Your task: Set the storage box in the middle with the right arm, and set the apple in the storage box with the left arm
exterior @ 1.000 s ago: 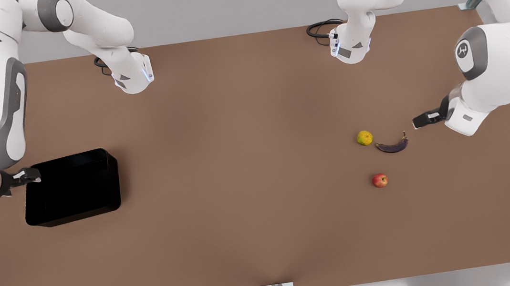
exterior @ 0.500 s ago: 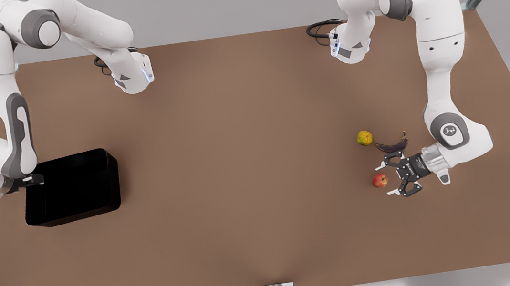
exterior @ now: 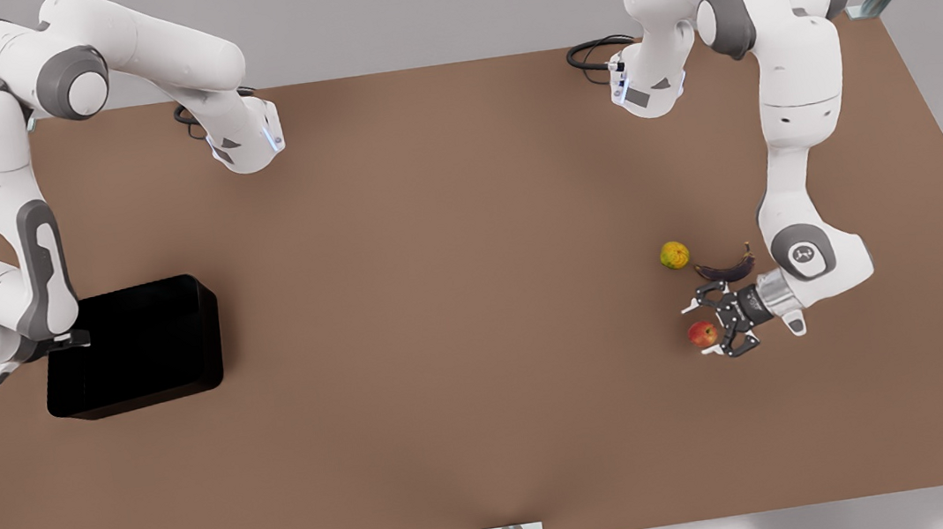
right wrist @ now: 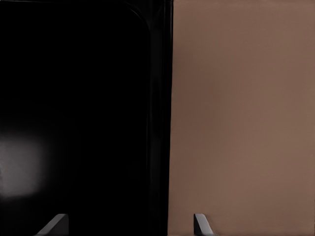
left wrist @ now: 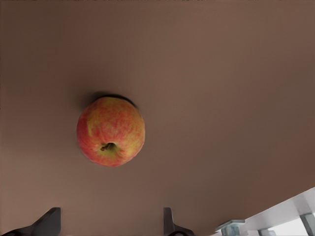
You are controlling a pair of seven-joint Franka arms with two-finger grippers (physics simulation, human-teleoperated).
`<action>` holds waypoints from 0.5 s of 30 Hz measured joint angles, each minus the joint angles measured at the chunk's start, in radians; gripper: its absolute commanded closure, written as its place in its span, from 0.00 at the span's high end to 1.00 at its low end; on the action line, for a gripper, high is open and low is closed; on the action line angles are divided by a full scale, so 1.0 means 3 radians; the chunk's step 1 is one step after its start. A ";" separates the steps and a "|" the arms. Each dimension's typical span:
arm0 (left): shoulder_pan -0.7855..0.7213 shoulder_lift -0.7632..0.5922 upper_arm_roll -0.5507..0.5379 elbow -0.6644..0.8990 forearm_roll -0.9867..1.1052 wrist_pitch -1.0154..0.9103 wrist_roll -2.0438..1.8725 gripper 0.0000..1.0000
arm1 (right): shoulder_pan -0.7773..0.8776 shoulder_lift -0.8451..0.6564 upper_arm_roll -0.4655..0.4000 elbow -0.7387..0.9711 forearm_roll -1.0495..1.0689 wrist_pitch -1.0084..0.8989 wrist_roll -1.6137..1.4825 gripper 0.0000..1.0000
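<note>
In the left wrist view the left gripper [left wrist: 108, 223] is cut off by the picture's edge, showing just two dark fingertips [left wrist: 48, 222]. The right wrist view cuts the storage box [right wrist: 74, 118] on three sides, its inside too dark to read, and the right gripper [right wrist: 129, 225] shows mere tips. In the front view the right gripper [exterior: 70, 341] is partly hidden behind its wrist

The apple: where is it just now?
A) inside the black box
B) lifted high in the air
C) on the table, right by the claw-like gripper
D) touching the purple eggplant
C: the apple rests on the table beside the open left gripper, apart from the eggplant and far from the storage box.
</note>
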 measured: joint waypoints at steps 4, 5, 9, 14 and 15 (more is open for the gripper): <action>0.0005 0.0165 0.0016 0.0086 -0.0030 0.0046 0.0004 1.00 | 0.0004 0.0010 0.0000 0.0000 0.0000 0.0005 -0.0128 0.33; 0.0005 0.0210 0.0015 0.0087 -0.0072 0.0051 0.0088 1.00 | 0.0005 0.0029 0.0004 0.0000 -0.0001 0.0009 -0.0128 0.33; 0.0076 0.0289 0.0015 0.0076 -0.0290 0.0011 0.0249 1.00 | 0.0010 0.0046 0.0000 0.0000 -0.0005 -0.0009 -0.0133 0.29; 0.0199 0.0364 0.0010 0.0030 -0.0662 -0.0204 0.0415 1.00 | 0.0056 0.0046 0.0005 0.0000 -0.0011 -0.0067 -0.0125 0.29; 0.0199 0.0369 0.0010 -0.0008 -0.0768 -0.0236 0.0518 1.00 | 0.0057 0.0046 0.0006 0.0000 -0.0011 -0.0067 -0.0123 0.29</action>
